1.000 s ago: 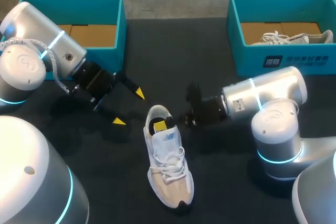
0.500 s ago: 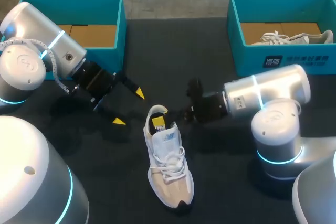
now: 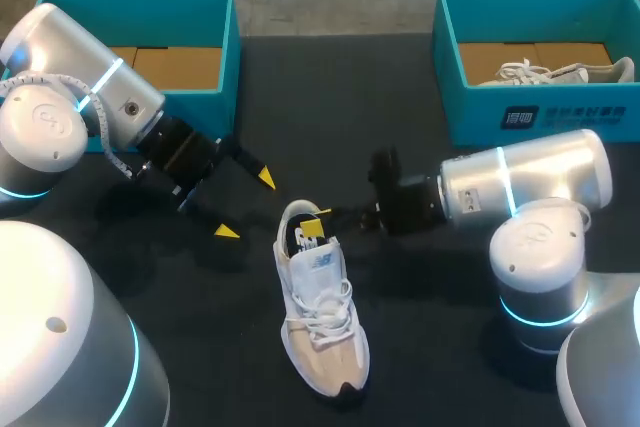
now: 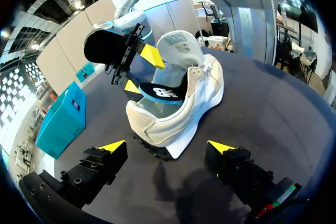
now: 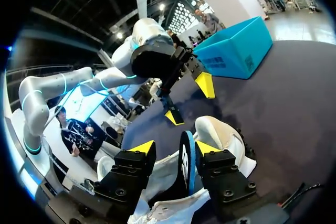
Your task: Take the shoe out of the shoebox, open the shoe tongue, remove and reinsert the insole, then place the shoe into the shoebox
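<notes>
On the dark worktop [image 3: 300, 97], seen from above, the pale shoe [image 3: 320, 317] sits on its sole near the middle, toe toward the robot and heel opening facing away. The left gripper [image 3: 246, 205] hangs beside the heel, clear of the shoe, its yellow tips spread wide with nothing between them. The right gripper [image 3: 320, 223] comes in from the other side and sits at the heel opening. The empty left shoebox [image 3: 228, 57] stands at the far left corner. The right shoebox [image 3: 520, 119] at the far right corner has a second shoe [image 3: 550, 74] in it. From the left wrist, the shoe lies just ahead of the open fingers with its heel toward them. A black insole [image 4: 163, 94] with a blue edge rises partly out of the heel opening, and the right gripper is at that raised end. From the right wrist, the insole stands on edge right at that gripper, above the white heel collar. The gripper is not clamped on it. The left gripper hangs open beyond the shoe, with the left shoebox behind it.
</notes>
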